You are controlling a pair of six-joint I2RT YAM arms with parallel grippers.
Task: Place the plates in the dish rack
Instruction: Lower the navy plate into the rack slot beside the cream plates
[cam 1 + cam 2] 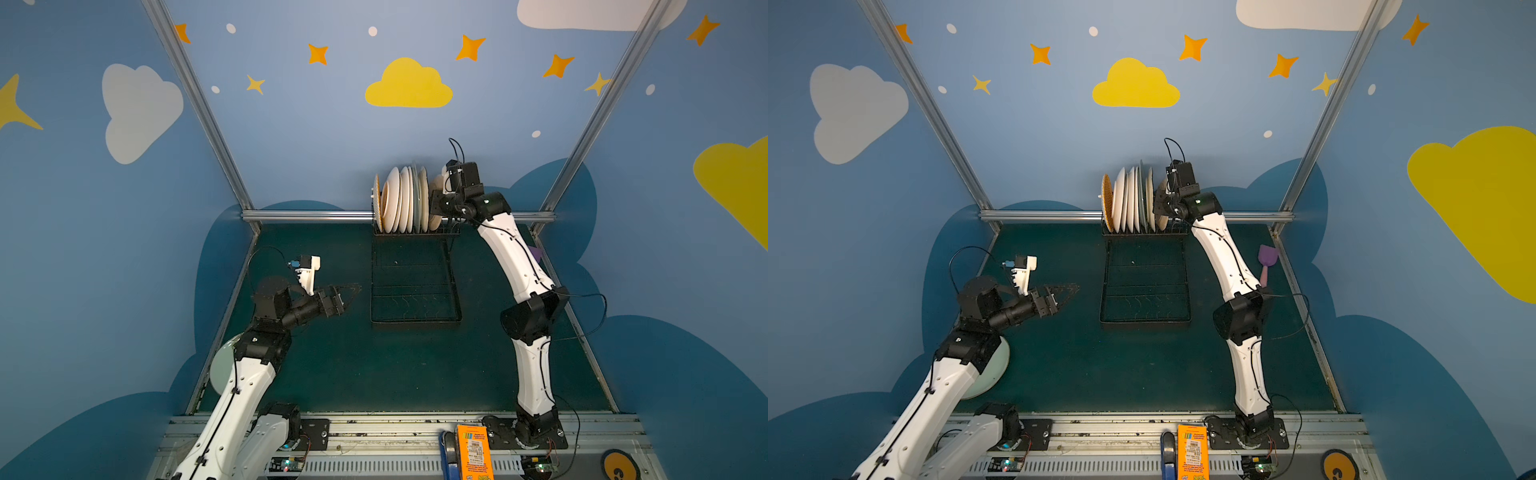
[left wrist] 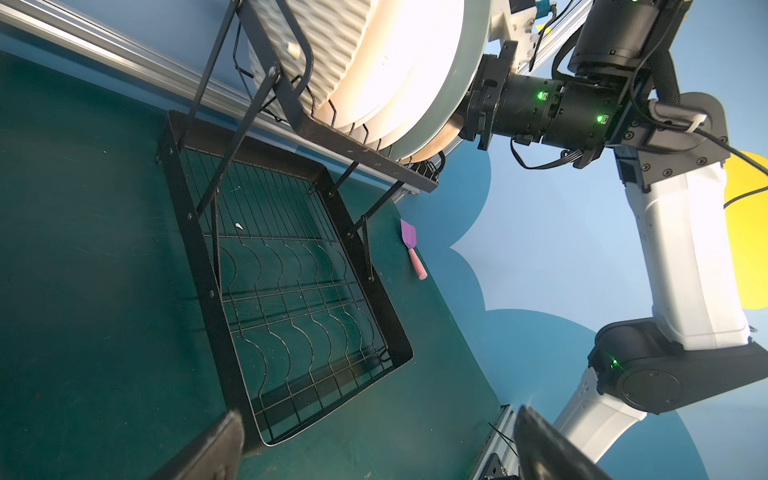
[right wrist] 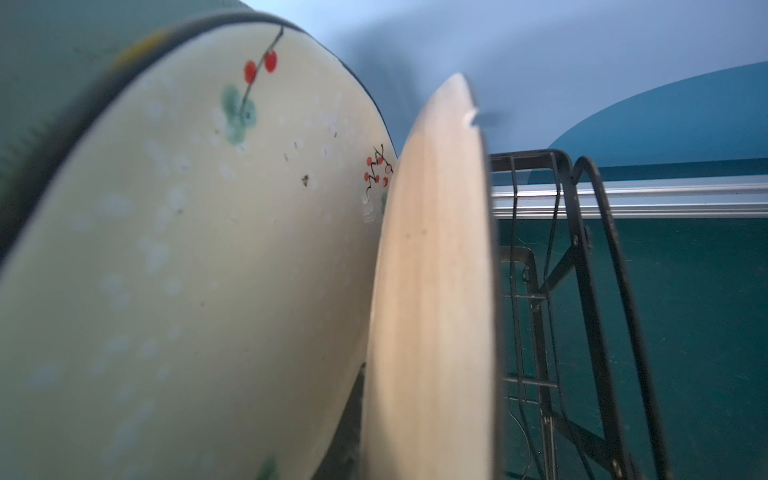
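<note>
Both top views: we list the dish rack (image 1: 415,321), its raised basket holding upright plates (image 1: 401,199), with the right gripper (image 1: 435,203) at the rack's right end. A mint plate (image 1: 994,370) lies well left of the rack.
Left wrist: left gripper (image 2: 378,419) wide, empty.
Right wrist: narrow jaws pinch the tan plate (image 3: 432,291).

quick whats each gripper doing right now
Left gripper: open, holding nothing.
Right gripper: closed on the tan plate at the right end of the row in the dish rack.

Dim bluish light, wide-angle edge distortion, soft blur on nearest plates (image 3: 432,270).
</note>
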